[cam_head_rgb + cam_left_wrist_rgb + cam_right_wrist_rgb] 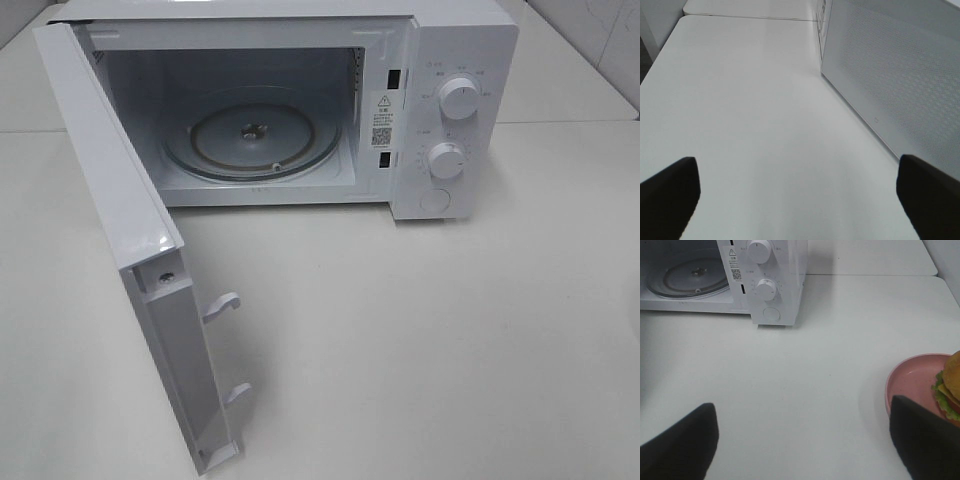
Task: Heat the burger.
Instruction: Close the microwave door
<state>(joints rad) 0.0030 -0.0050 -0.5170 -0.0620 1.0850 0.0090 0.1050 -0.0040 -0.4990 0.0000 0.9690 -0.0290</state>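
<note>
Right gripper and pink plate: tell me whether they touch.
Cannot tell. In the right wrist view one dark finger overlaps the rim of the pink plate holding the burger, but its height above the plate is not shown. The jaws stand open.

Bright even overhead light, soft faint shadows, wrist views slightly blurred

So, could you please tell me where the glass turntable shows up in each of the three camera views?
Exterior high: the glass turntable lies on the floor of the open microwave, upper middle of the picture.
Left wrist: not in it; only the door and table.
Right wrist: at the picture's upper left, inside the cavity.
Shared landmark: the lower knob, in the exterior and right wrist views.
</note>
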